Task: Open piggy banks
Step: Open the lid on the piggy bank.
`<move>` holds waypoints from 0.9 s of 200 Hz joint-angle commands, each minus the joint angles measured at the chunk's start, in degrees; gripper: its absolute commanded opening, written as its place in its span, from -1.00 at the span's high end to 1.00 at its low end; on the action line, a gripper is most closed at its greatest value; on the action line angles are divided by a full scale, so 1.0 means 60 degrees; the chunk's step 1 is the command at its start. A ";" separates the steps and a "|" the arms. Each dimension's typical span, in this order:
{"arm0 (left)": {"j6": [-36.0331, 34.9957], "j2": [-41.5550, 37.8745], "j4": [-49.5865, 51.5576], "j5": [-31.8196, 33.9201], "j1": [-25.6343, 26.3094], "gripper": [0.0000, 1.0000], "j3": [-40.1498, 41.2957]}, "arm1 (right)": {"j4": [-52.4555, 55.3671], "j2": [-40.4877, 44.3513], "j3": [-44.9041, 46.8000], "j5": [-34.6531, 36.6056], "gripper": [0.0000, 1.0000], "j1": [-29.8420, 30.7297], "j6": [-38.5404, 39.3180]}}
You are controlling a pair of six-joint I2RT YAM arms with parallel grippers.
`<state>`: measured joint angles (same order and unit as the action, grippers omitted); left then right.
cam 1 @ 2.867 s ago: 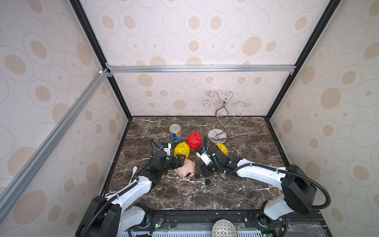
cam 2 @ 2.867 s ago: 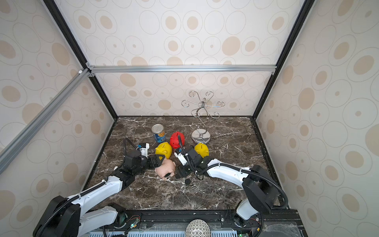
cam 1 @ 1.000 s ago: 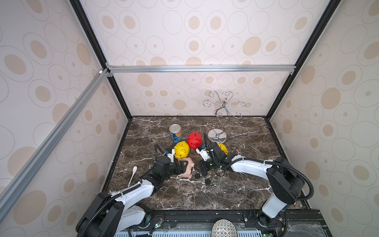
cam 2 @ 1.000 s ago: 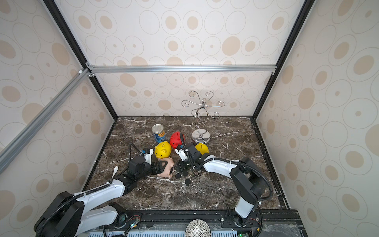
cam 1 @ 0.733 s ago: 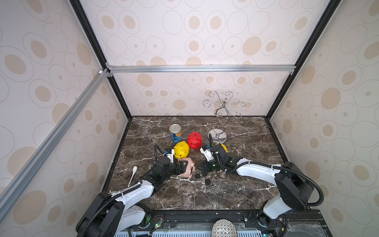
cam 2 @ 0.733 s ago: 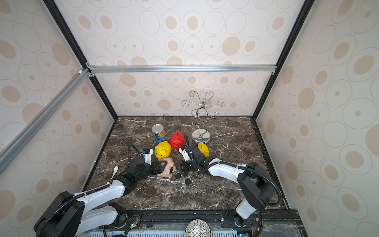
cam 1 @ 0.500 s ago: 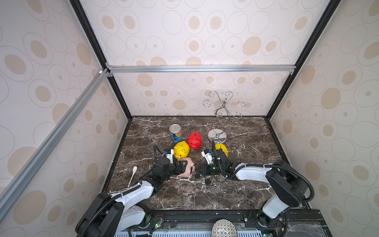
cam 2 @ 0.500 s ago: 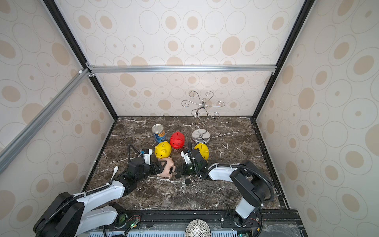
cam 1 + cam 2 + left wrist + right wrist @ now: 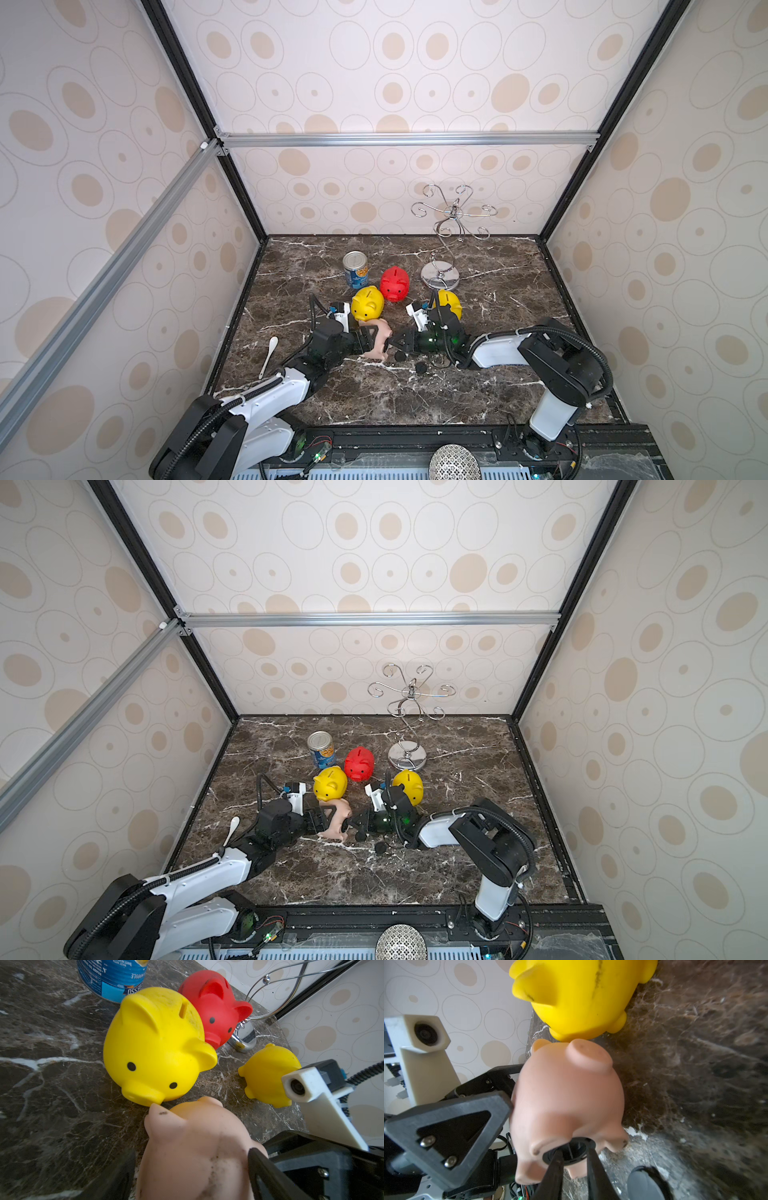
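1. The pink piggy bank [image 9: 566, 1101] is lying on its side between the two grippers, with its belly facing the right gripper [image 9: 574, 1155].
2. The left gripper [image 9: 187, 1176] is clamping the pig across its body, one finger pressing on each flank.
3. The right gripper is standing narrow. Its two thin fingertips are pinching the black plug [image 9: 578, 1141] in the pig's belly, straight ahead of its wrist.
4. The bank is coming across as light, hollow and glossy. It is probably yielding a little under pressure and sliding easily, so the broad flanks where the left gripper is sitting are looking like the right hold.
5. The plug is likely sitting snug in its hole. Its raised centre is offering the only purchase, and such thin tips are risking a slip during a twist or a pull away from the belly.
6. Just past the left gripper's fingertips, the pig's ear is touching, or nearly touching, the snout of a yellow piggy bank [image 9: 155, 1047]. The red piggy bank [image 9: 214, 1007] is standing beyond that.
7. The second yellow piggy bank [image 9: 268, 1076] is sitting near the right gripper's wrist.
8. One loose plug [image 9: 400, 356] is lying on the marble table [image 9: 498, 390] just beneath the right gripper's fingers, and another [image 9: 421, 368] is lying nearer its wrist. That is suggesting two banks are already open.
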<state>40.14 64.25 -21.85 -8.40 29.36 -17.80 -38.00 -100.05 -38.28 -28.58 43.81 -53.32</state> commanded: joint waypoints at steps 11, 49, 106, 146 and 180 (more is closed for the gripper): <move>0.0038 0.0201 0.0334 0.0171 0.0072 -0.68 -0.0072 | -0.0560 -0.0294 0.0038 -0.0119 0.60 0.0063 -0.0262; 0.0116 0.0303 0.0188 0.0171 0.0066 -0.67 -0.0134 | -0.0724 -0.0530 -0.0093 -0.0398 0.63 0.0053 -0.0269; 0.0127 0.0395 0.0229 0.0162 0.0101 -0.67 -0.0200 | -0.1408 -0.0661 0.0048 -0.0466 0.63 0.0080 -0.0588; 0.0154 0.0482 0.0119 0.0125 0.0143 -0.67 -0.0179 | -0.1780 -0.1012 0.0001 -0.0320 0.63 0.0117 -0.0887; 0.0150 0.0585 0.0074 0.0061 0.0182 -0.67 -0.0194 | -0.1872 -0.1125 -0.0120 -0.0407 0.63 0.0135 -0.0986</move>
<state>40.95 66.54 -23.73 -8.69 29.85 -18.15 -46.74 -106.21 -38.28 -30.44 44.23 -57.63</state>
